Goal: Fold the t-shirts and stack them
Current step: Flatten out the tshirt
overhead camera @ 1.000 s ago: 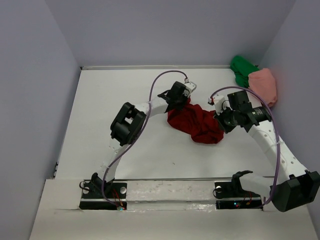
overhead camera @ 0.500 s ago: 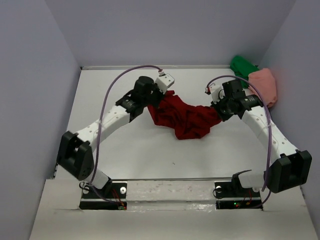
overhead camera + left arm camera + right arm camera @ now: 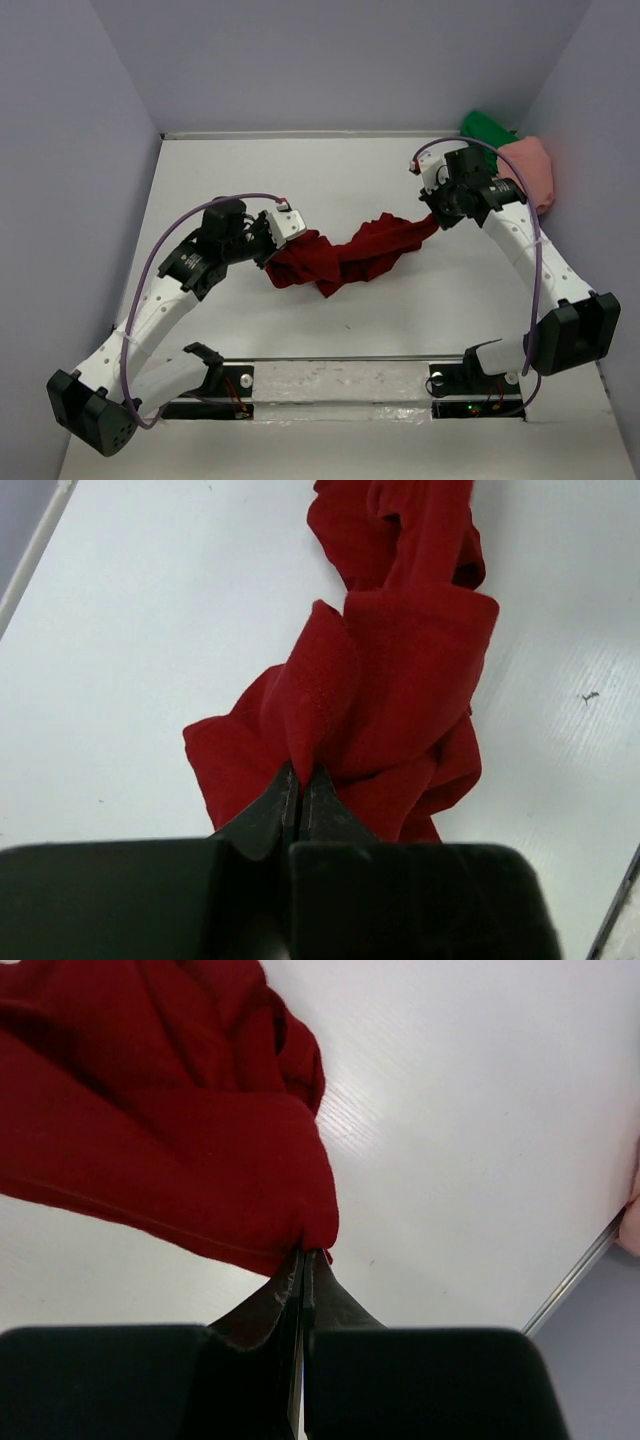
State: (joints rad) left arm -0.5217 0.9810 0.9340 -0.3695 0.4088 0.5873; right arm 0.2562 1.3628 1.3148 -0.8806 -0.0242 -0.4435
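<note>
The white tabletop (image 3: 250, 170) carries three garments. A dark red t-shirt (image 3: 345, 255) lies bunched and twisted in a long band across its middle. Well apart from it, in the far right corner, a bright green t-shirt (image 3: 485, 135) lies crumpled beside a salmon pink t-shirt (image 3: 530, 170) — the two touching.

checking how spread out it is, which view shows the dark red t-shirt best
The top external view: the whole dark red t-shirt shows, stretched between the left gripper and right gripper. Each wrist view shows only the bunched end its gripper pinches.

No text, label, brand, number or sign can be read anywhere in these views
</note>
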